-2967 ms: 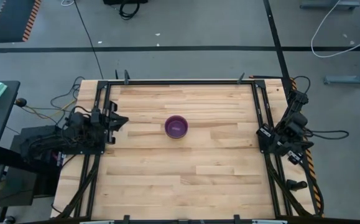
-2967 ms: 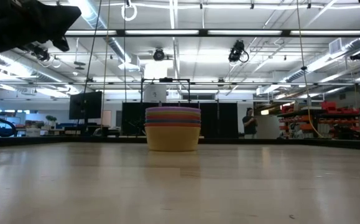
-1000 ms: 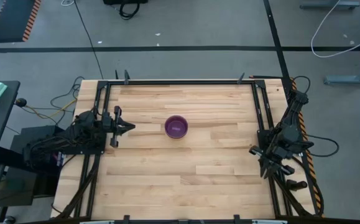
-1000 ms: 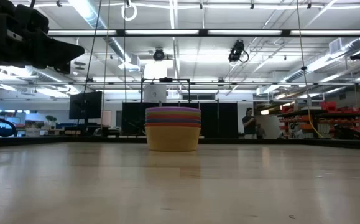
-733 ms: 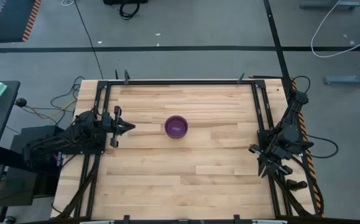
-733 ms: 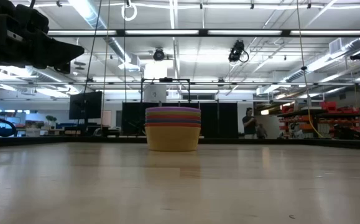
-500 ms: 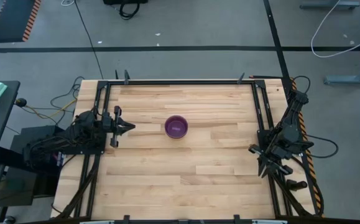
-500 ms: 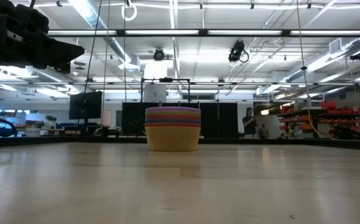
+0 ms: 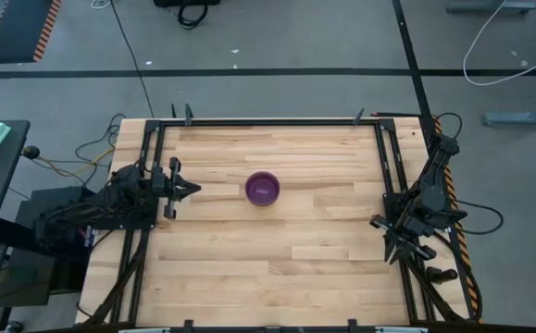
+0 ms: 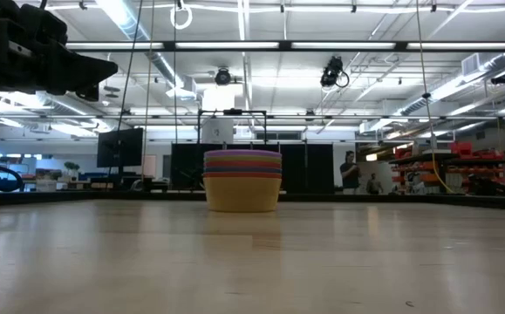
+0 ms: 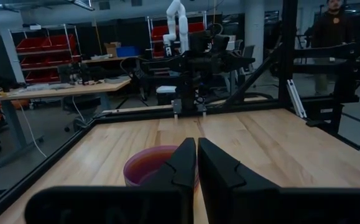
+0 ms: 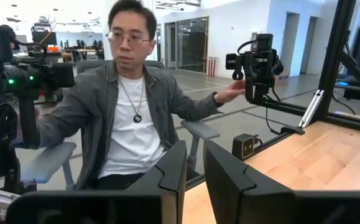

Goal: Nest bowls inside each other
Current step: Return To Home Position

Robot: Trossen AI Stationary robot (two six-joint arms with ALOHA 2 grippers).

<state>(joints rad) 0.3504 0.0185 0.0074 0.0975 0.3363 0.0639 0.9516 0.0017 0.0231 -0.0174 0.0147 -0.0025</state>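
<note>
One bowl stack [image 10: 242, 181], lower rims hard to separate; left pincer [image 11: 196, 143] pressed together; right pincer [image 12: 195, 146] narrowly parted

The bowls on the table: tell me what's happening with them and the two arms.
The bowls stand nested in one stack near the middle of the table, yellow at the bottom and purple on top. Nothing is handling them. The left gripper sits shut and empty at the table's left edge, pointing toward the stack. The right gripper is empty and slightly open at the right edge. The nesting looks finished.
</note>
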